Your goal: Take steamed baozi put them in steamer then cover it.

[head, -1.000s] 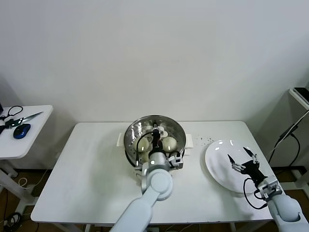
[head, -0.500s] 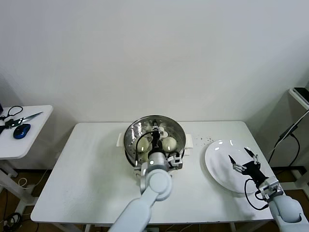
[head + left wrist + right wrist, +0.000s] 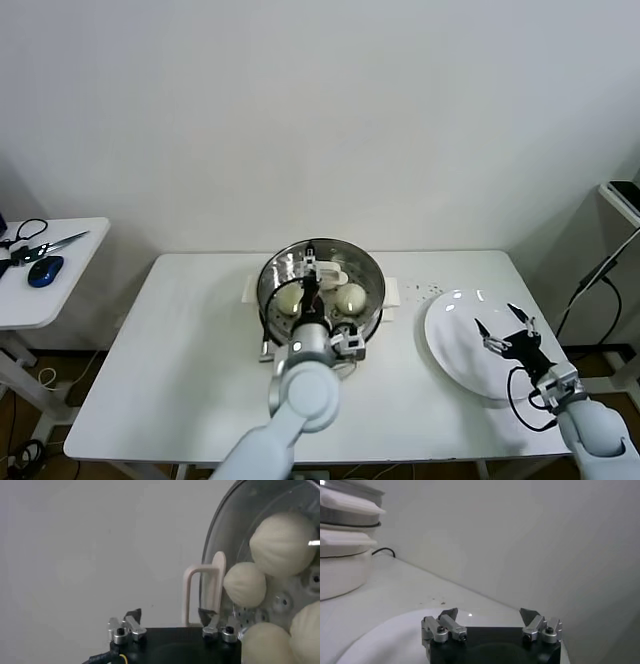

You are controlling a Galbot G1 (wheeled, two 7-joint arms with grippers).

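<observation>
On the white table [image 3: 200,350], the steamer [image 3: 369,266] sits near the far edge, cover [image 3: 218,525] on, baozi [image 3: 350,297] inside. The left gripper [image 3: 312,270] stands spread over the cover's white handle [image 3: 200,592]; the right gripper [image 3: 503,325] hovers wide (holding nothing) above the plate [image 3: 450,345].

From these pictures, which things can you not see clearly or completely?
- Fourth baozi: head view shows only two baozi plainly; the left arm covers part of the steamer.
- Cover: left wrist view cuts it off at the edge, showing only its rim and handle.
- Left gripper: small in head view; only its front end shows in the wrist view.
- Plate: right gripper hides part of it.
</observation>
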